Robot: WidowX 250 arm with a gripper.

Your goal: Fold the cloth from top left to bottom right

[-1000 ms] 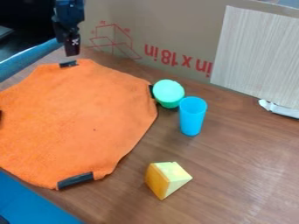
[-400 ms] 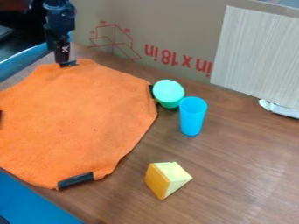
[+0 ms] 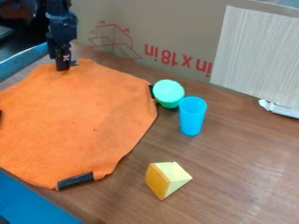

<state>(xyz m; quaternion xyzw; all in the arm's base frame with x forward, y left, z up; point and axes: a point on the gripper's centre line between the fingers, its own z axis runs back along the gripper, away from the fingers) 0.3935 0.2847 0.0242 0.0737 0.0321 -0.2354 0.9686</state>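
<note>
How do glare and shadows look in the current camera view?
Camera view: soft pale sheen on the wooden table, lower right; faint, soft-edged shading beside the yellow wedge; no bright glare on the orange cloth; the black end effector shows little surface detail.

Here I see a brown wooden table point(image 3: 234, 162) with soft light shining on its right part, and at its far side stands a cardboard wall point(image 3: 175, 26) with red marks, a pale striped panel point(image 3: 257, 57) before it on the right, while a blue surface point(image 3: 35, 201) lies near left.
</note>
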